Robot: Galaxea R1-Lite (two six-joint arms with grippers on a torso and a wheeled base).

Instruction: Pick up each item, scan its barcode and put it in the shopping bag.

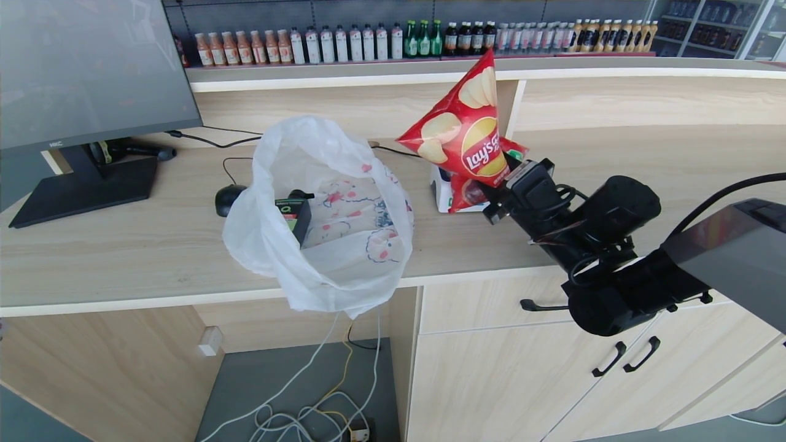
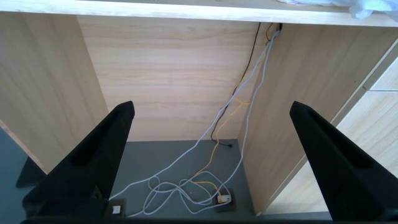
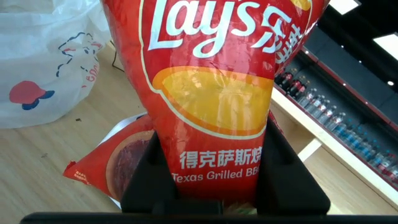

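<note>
Glossy red pillow-shaped crisp bag (image 1: pixel 466 132) clamped in right jaws | left jaws spread, empty

Red chip bag (image 1: pixel 470 138), yellow crisp pictures. White shopping bag (image 1: pixel 264 239), red-and-blue cartoon print. Pale wood-grain worktop (image 1: pixel 123 245). Black mouse (image 1: pixel 228 197).

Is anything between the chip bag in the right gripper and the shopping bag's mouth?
Yes. The chip bag, held by the right gripper, stands beside the open shopping bag; a black cable and a white object lie on the counter between.
</note>
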